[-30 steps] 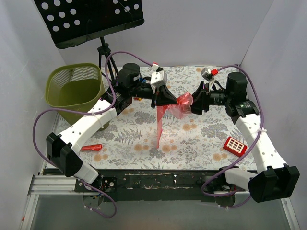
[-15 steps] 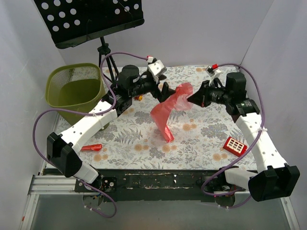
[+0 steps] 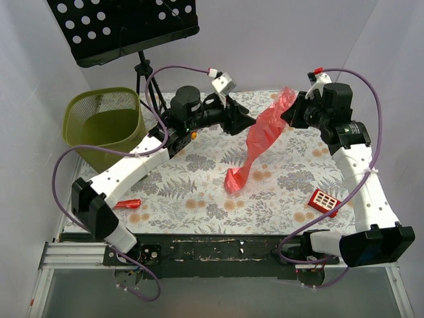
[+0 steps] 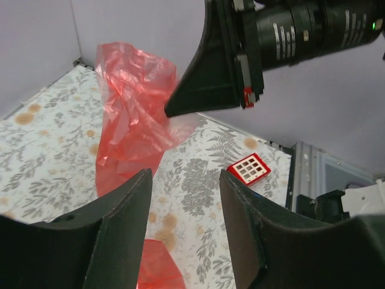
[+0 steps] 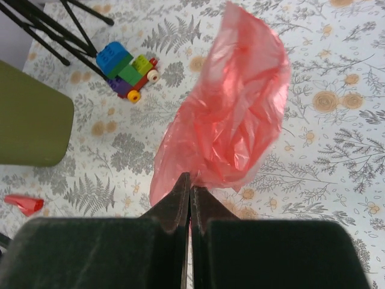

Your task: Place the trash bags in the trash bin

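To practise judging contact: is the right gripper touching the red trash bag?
Touching. The right wrist view shows the right gripper with jaws shut on the trash bag, whose film bunches straight out of their tips.

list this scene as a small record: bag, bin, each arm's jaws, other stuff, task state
trash bag: one red film bag, held up, lower end reaching the table
trash bin: upright at far left, no red showing inside
right jaws: shut on the trash bag's top
left jaws: open, nothing between them
other items: red grid block, red stick, toy block car, music stand
task state: bag not yet in bin
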Robot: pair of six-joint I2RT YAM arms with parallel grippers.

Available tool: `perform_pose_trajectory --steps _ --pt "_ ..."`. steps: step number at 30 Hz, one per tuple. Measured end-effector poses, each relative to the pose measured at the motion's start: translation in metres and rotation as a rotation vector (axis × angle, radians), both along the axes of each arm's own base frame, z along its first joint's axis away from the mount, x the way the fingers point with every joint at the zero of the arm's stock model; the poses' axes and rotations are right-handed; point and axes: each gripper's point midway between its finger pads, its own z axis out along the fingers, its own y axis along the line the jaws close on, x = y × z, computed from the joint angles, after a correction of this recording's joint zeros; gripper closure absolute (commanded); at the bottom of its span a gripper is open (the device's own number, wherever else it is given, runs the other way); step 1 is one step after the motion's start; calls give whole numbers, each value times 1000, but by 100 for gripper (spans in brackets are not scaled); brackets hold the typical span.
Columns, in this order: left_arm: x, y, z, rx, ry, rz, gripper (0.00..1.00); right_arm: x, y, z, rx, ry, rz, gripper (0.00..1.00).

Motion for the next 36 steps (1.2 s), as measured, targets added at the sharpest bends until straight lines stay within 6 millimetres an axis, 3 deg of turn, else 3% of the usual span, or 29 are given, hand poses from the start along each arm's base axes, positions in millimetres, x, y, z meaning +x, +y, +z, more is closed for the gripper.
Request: perform_pose_trajectory --steps 5,9,18,24,30,31,32,34,36 --pt "22 -28 -6 -49 79 -18 43 -13 6 -22 -19 21 68 99" --pt "39 -47 -19 -46 102 -49 37 -25 14 -20 -24 -13 155 99" --pt "31 -70 -37 38 22 -253 33 -47 34 0 -36 -137 359 99" --pt "24 -75 -48 54 51 -327 45 -57 39 -2 -60 -174 439 99" --pt "16 -76 -54 62 96 -365 71 -58 39 -7 -84 -184 462 99" --pt "15 -76 -54 61 101 -373 71 -58 39 -7 -89 -188 466 99" --pt "13 -76 -53 60 106 -381 69 -58 39 -7 -93 -191 470 99" --pt "12 -76 -54 59 113 -386 47 -58 38 -8 -105 -198 479 99" --pt "15 -75 -56 59 118 -372 44 -60 40 -9 -107 -200 496 99"
